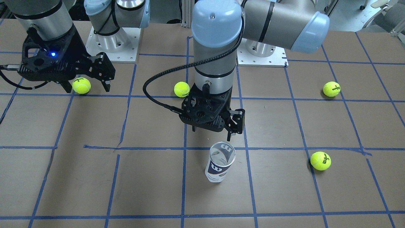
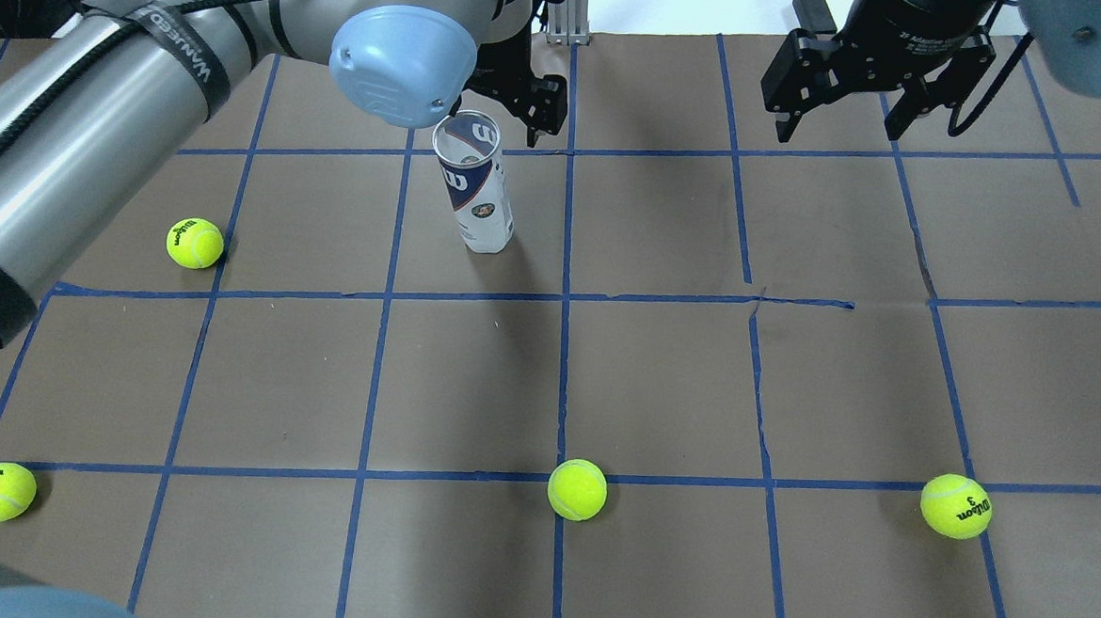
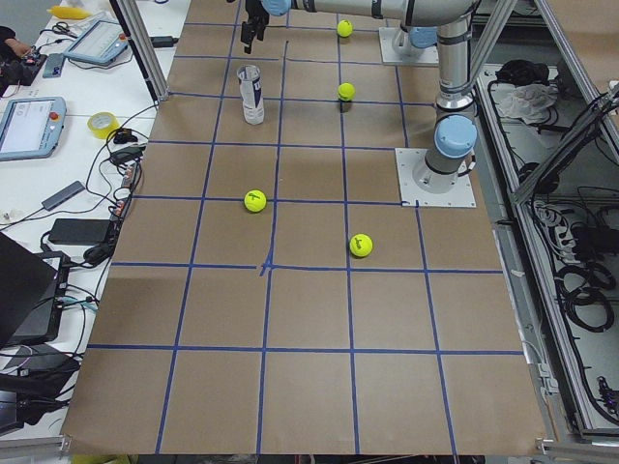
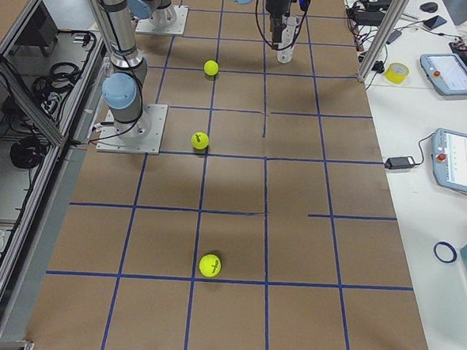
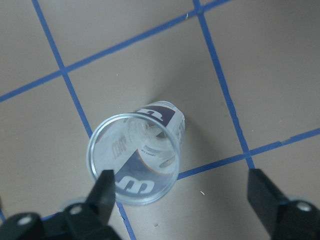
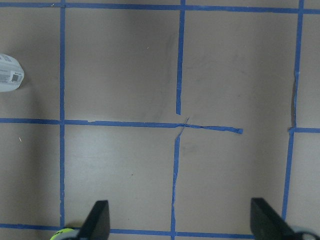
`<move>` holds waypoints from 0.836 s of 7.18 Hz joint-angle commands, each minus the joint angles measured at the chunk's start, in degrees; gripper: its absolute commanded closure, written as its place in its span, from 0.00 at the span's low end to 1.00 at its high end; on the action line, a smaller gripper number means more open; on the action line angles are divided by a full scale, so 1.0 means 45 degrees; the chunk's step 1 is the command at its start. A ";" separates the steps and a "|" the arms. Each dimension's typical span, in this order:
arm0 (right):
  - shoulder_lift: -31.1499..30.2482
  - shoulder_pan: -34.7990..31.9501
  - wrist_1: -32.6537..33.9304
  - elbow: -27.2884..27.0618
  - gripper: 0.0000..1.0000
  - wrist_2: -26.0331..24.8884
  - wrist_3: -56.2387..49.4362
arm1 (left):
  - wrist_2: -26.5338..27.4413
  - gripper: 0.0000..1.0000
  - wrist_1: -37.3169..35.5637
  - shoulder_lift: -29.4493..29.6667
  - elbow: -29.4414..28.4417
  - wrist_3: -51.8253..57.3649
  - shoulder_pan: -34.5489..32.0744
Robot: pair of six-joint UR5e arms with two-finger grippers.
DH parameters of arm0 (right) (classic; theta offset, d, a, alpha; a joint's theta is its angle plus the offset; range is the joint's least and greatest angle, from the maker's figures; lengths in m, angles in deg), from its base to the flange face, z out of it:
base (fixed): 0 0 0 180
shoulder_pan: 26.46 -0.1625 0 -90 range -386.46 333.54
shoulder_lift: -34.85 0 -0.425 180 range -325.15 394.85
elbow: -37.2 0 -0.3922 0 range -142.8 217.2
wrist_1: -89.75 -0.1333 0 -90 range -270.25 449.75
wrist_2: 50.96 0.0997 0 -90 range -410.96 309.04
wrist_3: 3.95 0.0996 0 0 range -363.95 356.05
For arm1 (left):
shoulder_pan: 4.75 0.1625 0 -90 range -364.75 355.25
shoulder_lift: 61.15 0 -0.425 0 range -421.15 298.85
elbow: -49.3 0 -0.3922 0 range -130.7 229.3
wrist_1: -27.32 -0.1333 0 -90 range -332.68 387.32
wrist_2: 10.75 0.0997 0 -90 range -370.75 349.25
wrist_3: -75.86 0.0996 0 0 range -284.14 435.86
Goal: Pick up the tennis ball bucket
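Observation:
The tennis ball bucket (image 1: 220,162) is a clear can with a white and navy label. It stands upright with its top open near the table's middle; it also shows in the overhead view (image 2: 478,190) and the left wrist view (image 5: 135,160). My left gripper (image 1: 212,130) is open and empty. It hangs above the bucket, slightly to the robot's side of it. In the left wrist view (image 5: 182,200) the rim sits close to the left finger, off centre. My right gripper (image 1: 87,86) is open and empty, hovering far from the bucket (image 6: 9,75).
Several yellow-green tennis balls lie on the brown, blue-taped table (image 2: 660,381): one (image 1: 81,85) below my right gripper, one (image 1: 182,89) behind my left wrist, others (image 1: 331,89) (image 1: 320,160) off to the side. Arm base plates (image 1: 262,57) stand at the robot's edge.

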 commanded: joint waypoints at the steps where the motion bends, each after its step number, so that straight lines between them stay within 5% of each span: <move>1: -0.0011 0.0000 -0.0054 0.0002 0.00 0.0001 0.0011 | -0.0016 0.00 0.0823 -0.2010 0.1191 -0.0011 -0.0017; 4: -0.0031 0.0000 -0.0054 0.0002 0.00 0.0001 0.0011 | 0.0080 0.00 0.0788 -0.4436 0.4300 -0.0342 0.0139; 6: -0.0011 0.0000 -0.0054 -0.0018 0.00 0.0001 0.0011 | -0.0190 0.00 0.0944 -0.4580 0.3957 -0.0596 0.1497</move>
